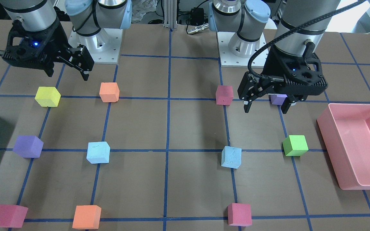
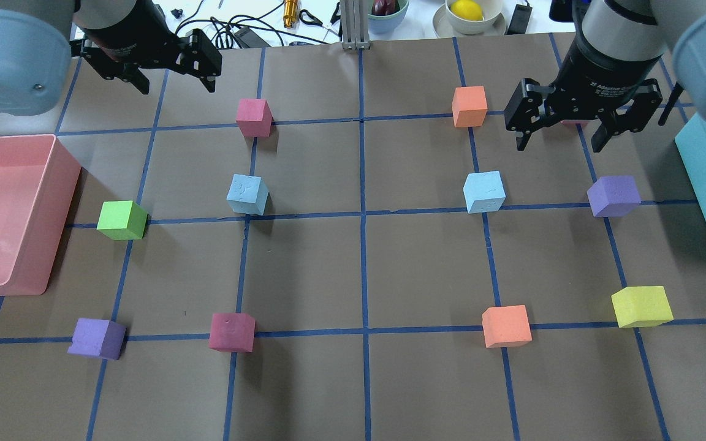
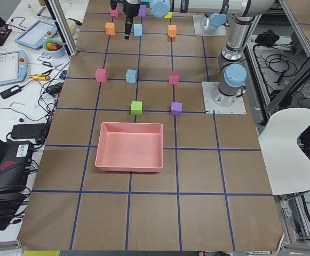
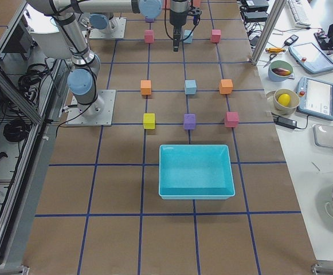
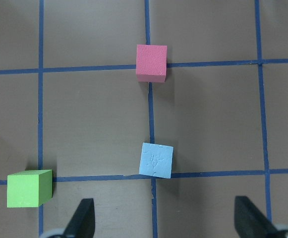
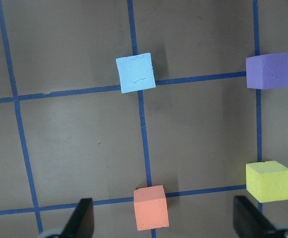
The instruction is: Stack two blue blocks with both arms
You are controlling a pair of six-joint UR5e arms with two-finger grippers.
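Facing the robot, the left blue block (image 1: 231,157) and the right blue block (image 1: 98,152) rest well apart on the taped table (image 1: 198,128). The left gripper (image 1: 265,107) hangs spread and empty at the left blue block's 1 o'clock. The right gripper (image 1: 66,72), likewise spread and empty, is at the right blue block's 11 o'clock. From overhead, the blocks sit at roughly 9 and 3 o'clock of the table's central tape cross, each alone, neither on the other. The left gripper is at its block's 11 o'clock, the right gripper at its block's 2 o'clock (both clear of the table). From either table end, the two blue blocks show as separate cubes on the same tape line; jaw spacing cannot be judged there. Through the left wrist camera, the left blue block lies ahead between the wide-set fingers (image 5: 82,220), with a pink block (image 5: 151,62) at its 12 o'clock and a green block (image 5: 29,187) at its 9. Through the right wrist camera, the right blue block has an orange block (image 6: 150,207) at its 6 o'clock, a purple block (image 6: 271,71) at 3 and a yellow block (image 6: 268,181) at 4.
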